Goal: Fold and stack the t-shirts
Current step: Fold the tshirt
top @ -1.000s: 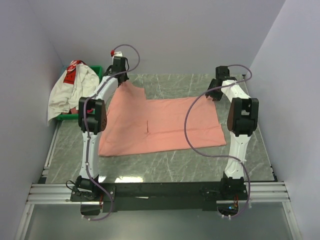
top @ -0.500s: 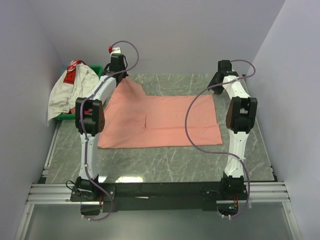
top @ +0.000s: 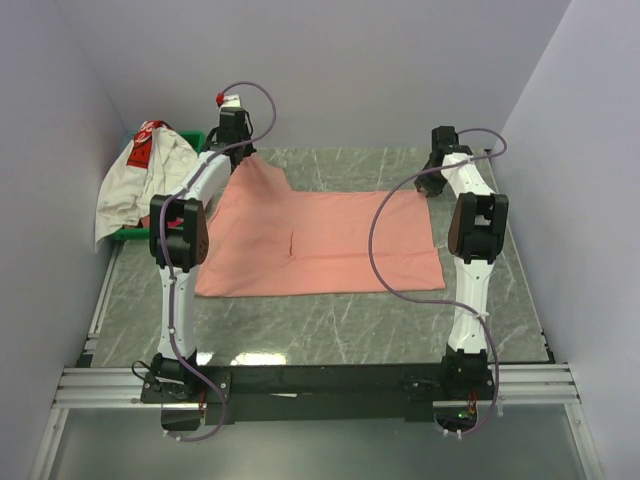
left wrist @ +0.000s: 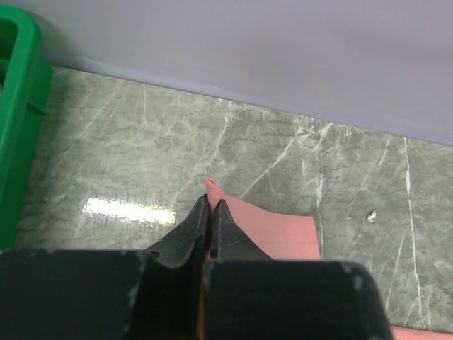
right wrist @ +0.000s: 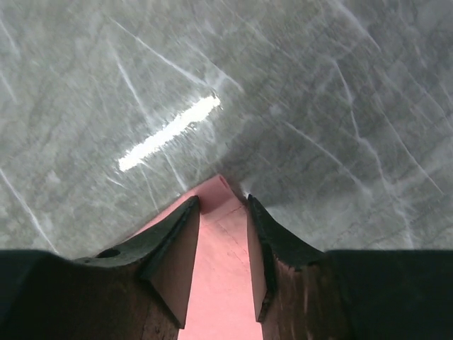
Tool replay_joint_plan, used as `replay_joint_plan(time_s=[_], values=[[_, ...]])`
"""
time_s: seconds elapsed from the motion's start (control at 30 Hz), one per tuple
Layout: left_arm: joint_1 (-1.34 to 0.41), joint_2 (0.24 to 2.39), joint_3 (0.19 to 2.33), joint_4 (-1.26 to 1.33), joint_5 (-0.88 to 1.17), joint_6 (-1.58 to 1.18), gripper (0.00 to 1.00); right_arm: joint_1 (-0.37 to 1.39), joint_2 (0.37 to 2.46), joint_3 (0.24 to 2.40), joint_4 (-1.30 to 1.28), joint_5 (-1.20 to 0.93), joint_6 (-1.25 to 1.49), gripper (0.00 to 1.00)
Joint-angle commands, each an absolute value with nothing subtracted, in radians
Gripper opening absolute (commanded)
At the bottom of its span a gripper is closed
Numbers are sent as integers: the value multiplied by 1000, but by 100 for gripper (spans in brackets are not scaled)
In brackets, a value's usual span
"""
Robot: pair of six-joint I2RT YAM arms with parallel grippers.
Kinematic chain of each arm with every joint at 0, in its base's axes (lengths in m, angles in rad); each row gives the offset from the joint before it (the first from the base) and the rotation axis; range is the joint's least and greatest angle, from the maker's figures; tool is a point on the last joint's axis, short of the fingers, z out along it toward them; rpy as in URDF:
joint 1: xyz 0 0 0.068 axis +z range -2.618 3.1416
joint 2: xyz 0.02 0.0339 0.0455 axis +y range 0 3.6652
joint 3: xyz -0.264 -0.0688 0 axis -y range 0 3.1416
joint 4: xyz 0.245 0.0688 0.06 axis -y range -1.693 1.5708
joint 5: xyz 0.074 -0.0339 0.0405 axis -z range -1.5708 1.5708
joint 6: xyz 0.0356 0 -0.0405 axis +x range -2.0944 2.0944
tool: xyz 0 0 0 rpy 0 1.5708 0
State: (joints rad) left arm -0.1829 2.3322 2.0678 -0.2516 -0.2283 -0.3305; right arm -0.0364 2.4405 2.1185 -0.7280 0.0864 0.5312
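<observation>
**Overhead view.** 2 arms reach from the bottom edge toward the far side of a grey marble-patterned table (top: 330, 325). The salmon-pink t-shirt (top: 330, 245) lies spread across the centre of the frame. It is mostly flat, and its near edge runs straight from left to right. Its upper-left corner rises off the surface in a peaked fold, up to the left gripper (left wrist: 211, 204) at upper centre-left. The right gripper (right wrist: 221, 205) sits at the shirt's upper-right corner, in the upper right of the frame. The white t-shirt (top: 135, 190), with 1 red printed patch at its top, is heaped at upper left against the left wall, apart from the salmon shirt.

**Left wrist view.** The claw's jaws are pressed together on the salmon cloth. A small tip of fabric pokes out above the fingertips (left wrist: 195, 227), and more of the shirt shows to the lower right of them. The rim of a green tray (left wrist: 18, 127) fills the left edge. In the overhead view the white shirt drapes over this tray.

**Right wrist view.** The 2 fingers (right wrist: 177, 241) stand apart with a clear gap, and the pointed corner of the shirt lies flat on the table between them. The cloth reaches their inner faces low in the frame but is not pinched, so this claw reads as open.
</observation>
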Motion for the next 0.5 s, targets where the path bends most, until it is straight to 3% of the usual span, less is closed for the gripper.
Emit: replay_joint_plan(time_s=[0.0, 0.07, 0.1, 0.27, 0.47], values=[[-179, 2273, 2069, -212, -207, -341, 0, -40, 2471, 2203, -784, 100, 534, 40], [-176, 2270, 2065, -210, -201, -344, 0, -40, 2485, 2221, -798, 94, 531, 34], [-175, 2269, 2059, -206, -196, -350, 0, -40, 2484, 2220, -799, 92, 531, 25], [-163, 2241, 2025, -186, -170, -376, 0, -41, 2445, 2160, -749, 84, 535, 1], [-132, 2181, 1945, -130, -117, -425, 0, -40, 2370, 2067, -657, 58, 531, 0]])
